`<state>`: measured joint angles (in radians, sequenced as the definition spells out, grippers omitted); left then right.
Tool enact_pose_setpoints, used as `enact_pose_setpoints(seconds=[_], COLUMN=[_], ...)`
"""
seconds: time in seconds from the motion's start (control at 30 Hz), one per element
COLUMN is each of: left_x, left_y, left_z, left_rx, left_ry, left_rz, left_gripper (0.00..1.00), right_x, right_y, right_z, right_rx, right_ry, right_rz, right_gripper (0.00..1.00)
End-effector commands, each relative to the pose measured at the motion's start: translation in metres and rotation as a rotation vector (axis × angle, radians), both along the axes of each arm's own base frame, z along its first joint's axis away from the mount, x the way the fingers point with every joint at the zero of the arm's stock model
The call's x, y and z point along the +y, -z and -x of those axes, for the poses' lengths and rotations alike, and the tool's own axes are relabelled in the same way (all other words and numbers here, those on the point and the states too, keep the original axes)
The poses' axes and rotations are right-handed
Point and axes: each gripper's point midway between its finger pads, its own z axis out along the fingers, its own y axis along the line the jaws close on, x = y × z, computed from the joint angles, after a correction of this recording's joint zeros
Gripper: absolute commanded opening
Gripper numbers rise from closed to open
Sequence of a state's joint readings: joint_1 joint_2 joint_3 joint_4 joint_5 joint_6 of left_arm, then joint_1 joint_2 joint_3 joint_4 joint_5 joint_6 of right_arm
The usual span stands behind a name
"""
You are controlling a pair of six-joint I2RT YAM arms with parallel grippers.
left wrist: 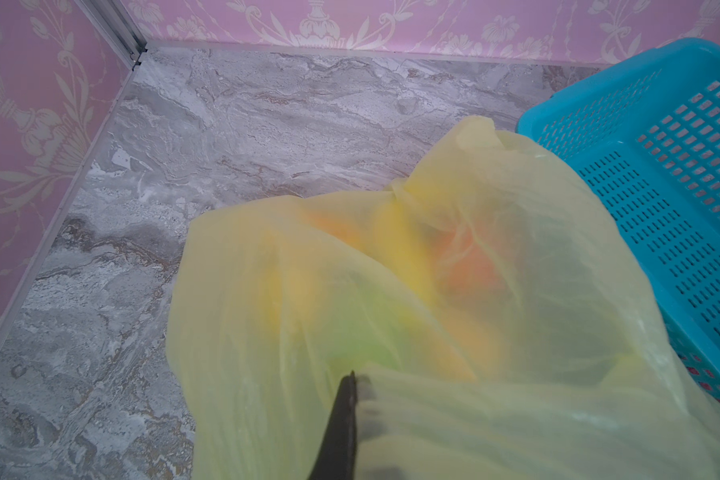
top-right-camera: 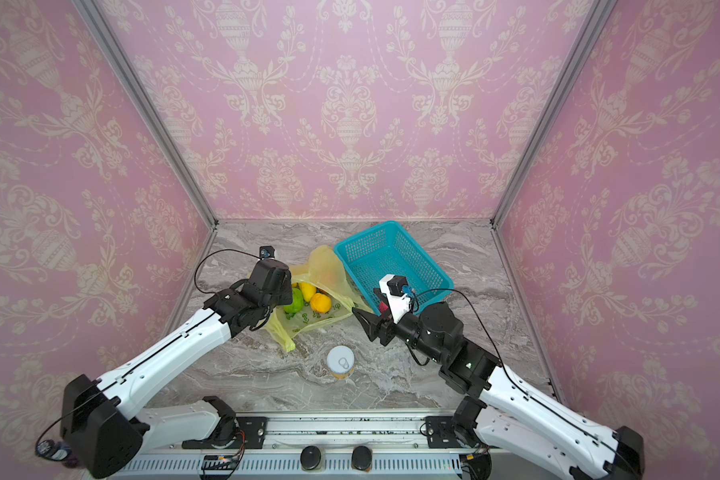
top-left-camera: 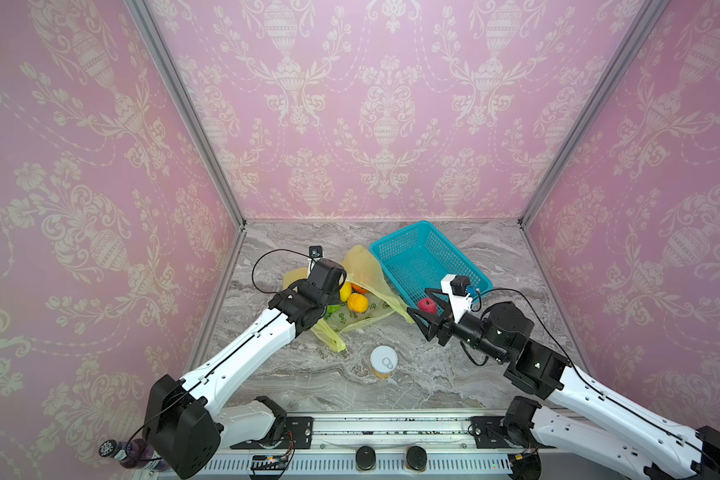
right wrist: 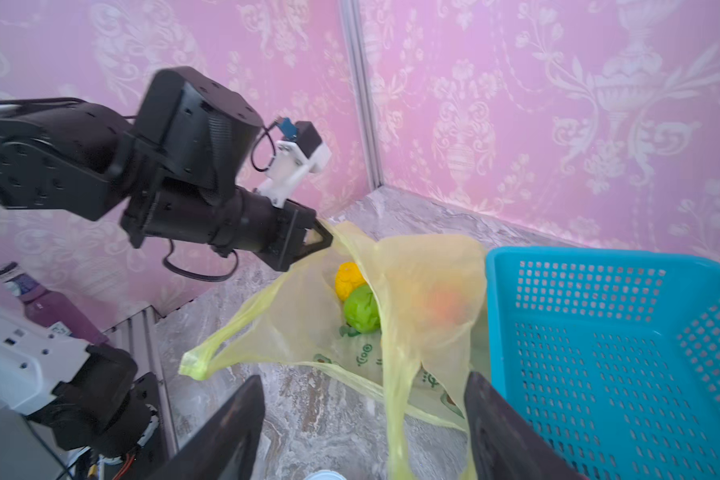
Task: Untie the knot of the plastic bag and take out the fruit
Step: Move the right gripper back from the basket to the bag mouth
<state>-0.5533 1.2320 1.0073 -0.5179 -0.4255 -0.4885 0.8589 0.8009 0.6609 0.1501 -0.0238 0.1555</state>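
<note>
plastic bag (top-left-camera: 360, 266) lies open on marble table (top-left-camera: 308, 374), against turquoise basket (top-left-camera: 395, 245). left gripper (right wrist: 323, 241) closed, pinches bag rim and holds it lifted. inside bag: green fruit (right wrist: 361, 309), yellow fruit (right wrist: 348, 282), orange fruit (top-left-camera: 357, 302). right gripper (right wrist: 364, 380) stands wide open over near edge of bag, holds nothing. pink-red fruit (top-left-camera: 427, 306) at basket near corner, just beyond right fingers. white-lidded can (top-left-camera: 383, 361) stands apart, nearer to robot.
</note>
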Motion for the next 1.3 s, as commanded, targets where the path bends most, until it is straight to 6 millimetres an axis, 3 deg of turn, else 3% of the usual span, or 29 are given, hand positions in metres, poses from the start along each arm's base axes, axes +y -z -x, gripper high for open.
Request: enact_pose_setpoints(seconds=[0.0, 0.13, 0.23, 0.43, 0.53, 0.8, 0.97, 1.17, 1.2, 1.27], left_x=[0.001, 0.006, 0.009, 0.007, 0.007, 0.003, 0.006, 0.002, 0.002, 0.003], left_y=[0.000, -0.003, -0.005, -0.003, -0.002, -0.002, -0.004, -0.004, -0.005, -0.005], left_z=[0.003, 0.004, 0.003, 0.003, 0.002, 0.004, 0.003, 0.005, 0.005, 0.005], left_rx=[0.012, -0.002, -0.010, -0.003, -0.003, 0.002, -0.006, 0.001, -0.002, -0.006], left_ry=[0.001, -0.012, -0.021, -0.013, -0.014, 0.001, -0.009, 0.004, 0.005, 0.002], left_rz=[0.012, -0.002, -0.021, -0.016, -0.017, 0.004, -0.006, 0.011, 0.014, 0.009], left_gripper=[0.00, 0.00, 0.00, 0.00, 0.00, 0.00, 0.00, 0.00, 0.00, 0.00], right_x=[0.036, 0.087, 0.116, 0.146, 0.150, 0.132, 0.127, 0.120, 0.125, 0.124], right_y=[0.004, 0.026, 0.051, 0.112, 0.133, 0.154, 0.179, 0.220, 0.212, 0.219], right_z=[0.009, 0.012, 0.003, -0.028, -0.049, -0.084, -0.114, -0.144, -0.153, -0.161], right_rx=[-0.055, -0.057, -0.042, 0.015, 0.035, 0.063, 0.130, 0.218, 0.220, 0.250], right_ry=[-0.119, -0.191, -0.196, -0.137, -0.050, 0.093, 0.217, 0.334, 0.348, 0.368], right_rz=[0.019, 0.115, 0.197, 0.338, 0.399, 0.374, 0.480, 0.572, 0.549, 0.551], right_gripper=[0.76, 0.76, 0.74, 0.69, 0.65, 0.58, 0.55, 0.76, 0.78, 0.80])
